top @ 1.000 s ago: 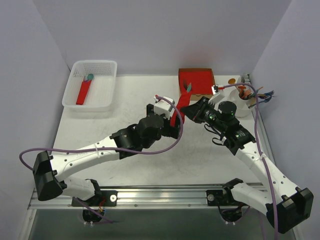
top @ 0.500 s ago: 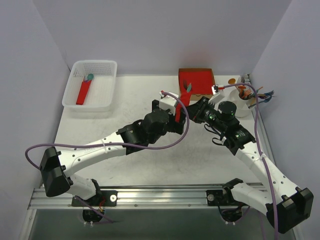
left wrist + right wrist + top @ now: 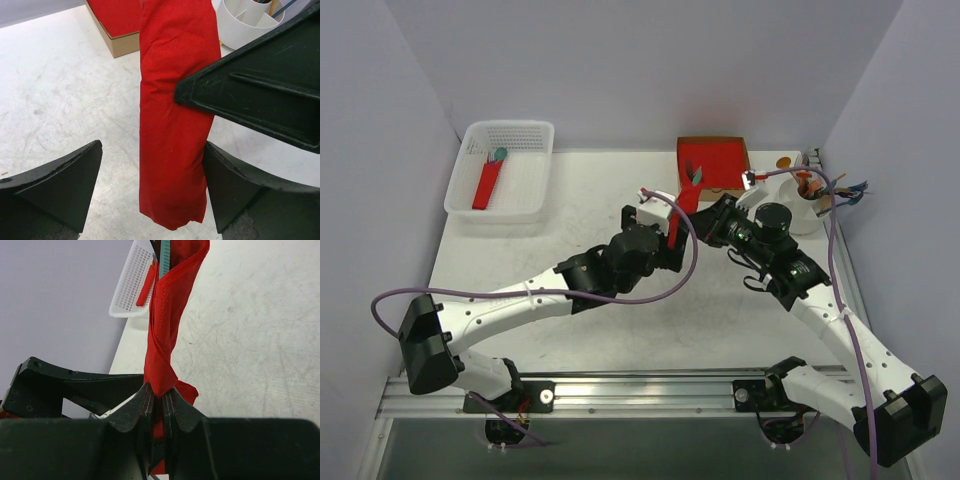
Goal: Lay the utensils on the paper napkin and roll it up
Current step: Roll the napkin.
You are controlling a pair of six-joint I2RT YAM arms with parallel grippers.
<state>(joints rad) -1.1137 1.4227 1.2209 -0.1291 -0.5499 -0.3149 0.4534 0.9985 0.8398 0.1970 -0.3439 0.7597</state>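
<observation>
The paper napkin (image 3: 677, 215) is a narrow red roll held above the table, tilted up toward the back. A teal-grey utensil tip (image 3: 164, 252) pokes out of its far end; a dark one pokes out beside it. My right gripper (image 3: 156, 390) is shut on the roll's middle, and in the top view it (image 3: 706, 222) sits just right of the roll. My left gripper (image 3: 152, 150) is open with a finger on each side of the roll (image 3: 172, 125); the right finger touches the paper and the left stands apart. From above it (image 3: 672, 238) sits at the roll's bottom.
A white basket (image 3: 470, 190) at the back left holds a red roll with a teal spoon head (image 3: 488, 182). A stack of red napkins in a cardboard box (image 3: 715, 160) lies behind the grippers. A white cup (image 3: 807, 212) with colourful cutlery stands at the right edge.
My left arm has swung right and forward, bringing its open jaws around the roll's lower part, and they have narrowed slightly. The right gripper has stayed put, while the roll's lower part now hangs straighter and narrower.
</observation>
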